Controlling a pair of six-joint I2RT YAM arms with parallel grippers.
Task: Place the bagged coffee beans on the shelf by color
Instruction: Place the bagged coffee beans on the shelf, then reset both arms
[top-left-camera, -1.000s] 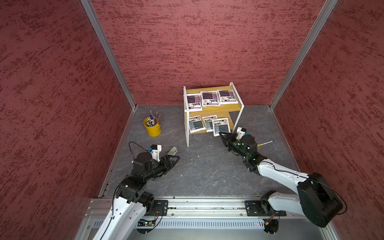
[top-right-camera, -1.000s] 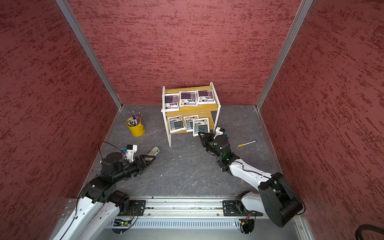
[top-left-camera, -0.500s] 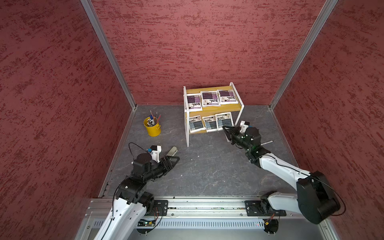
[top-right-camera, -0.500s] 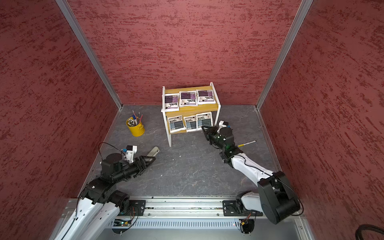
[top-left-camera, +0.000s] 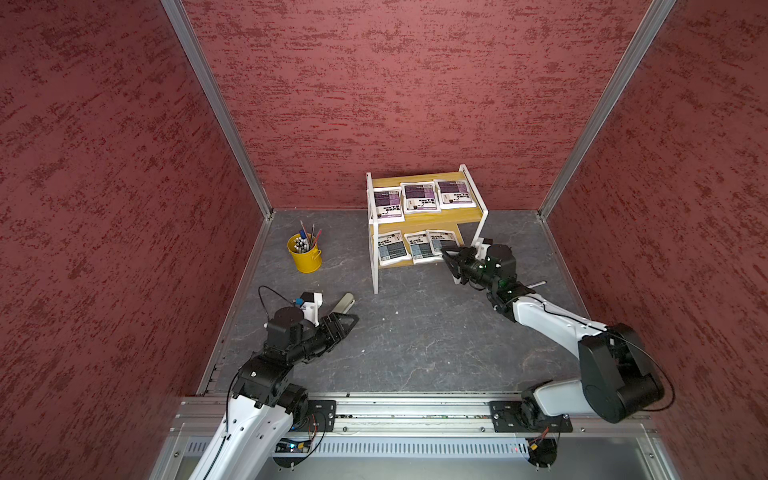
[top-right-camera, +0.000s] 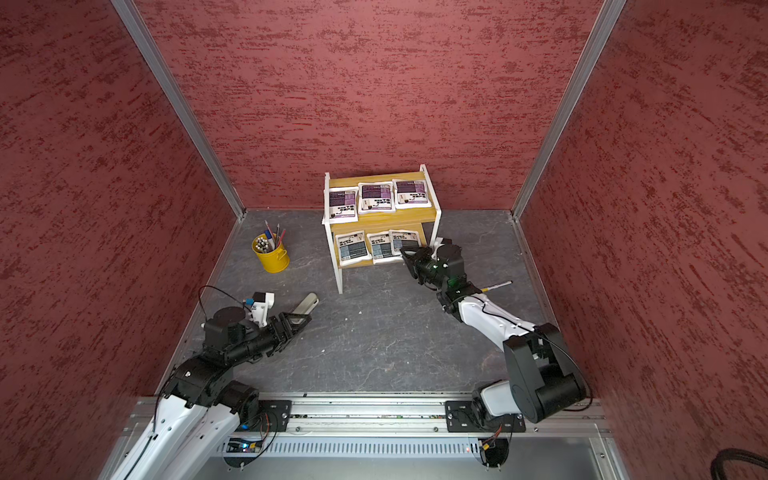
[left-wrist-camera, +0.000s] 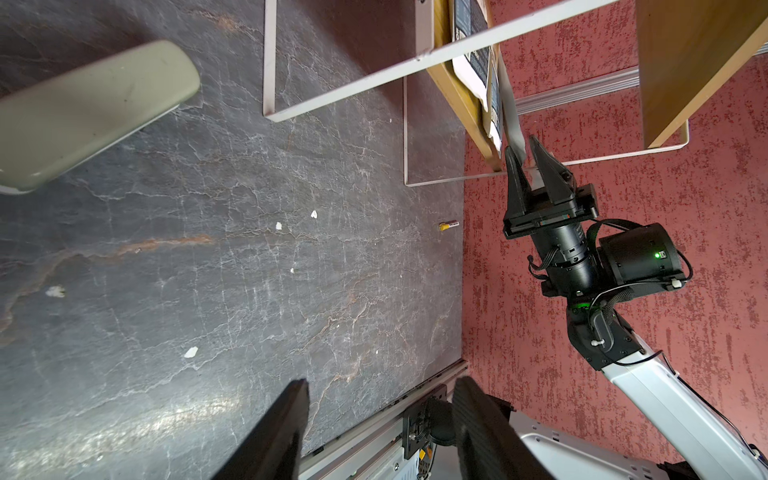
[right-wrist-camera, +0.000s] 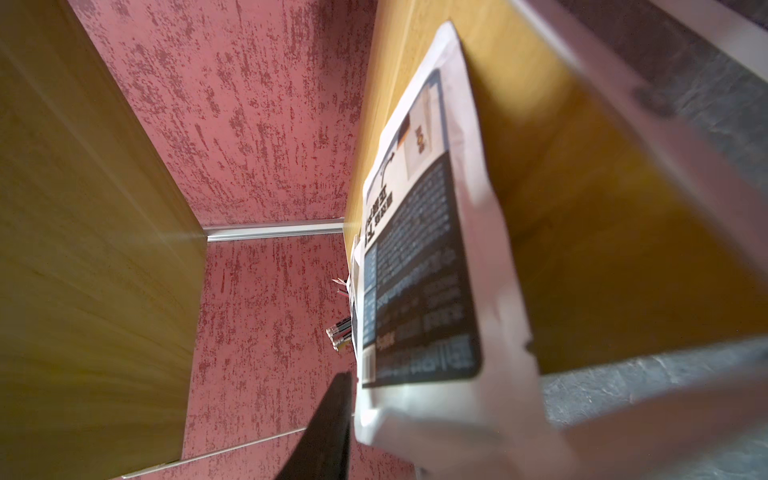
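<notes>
Moved: grey-blue pouch (top-left-camera: 444, 242) — onto shelf (top-left-camera: 415, 178) lower tier | white, black print

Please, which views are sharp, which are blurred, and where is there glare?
Both top views: sharp and evenly lit, label colours on the shelf easy to tell apart. Right wrist view: the grey-blue coffee bag lies very close to the lens, its near edge and the surroundings strongly blurred. Left wrist view: mostly sharp, with a pale glare patch on the dark floor.

Just ahead of my right gripper (left-wrist-camera: 524, 156), the grey-blue pouch (right-wrist-camera: 419, 266) is blurred in the wrist view, and only one finger (right-wrist-camera: 328, 428) shows; the other is hidden.
</notes>
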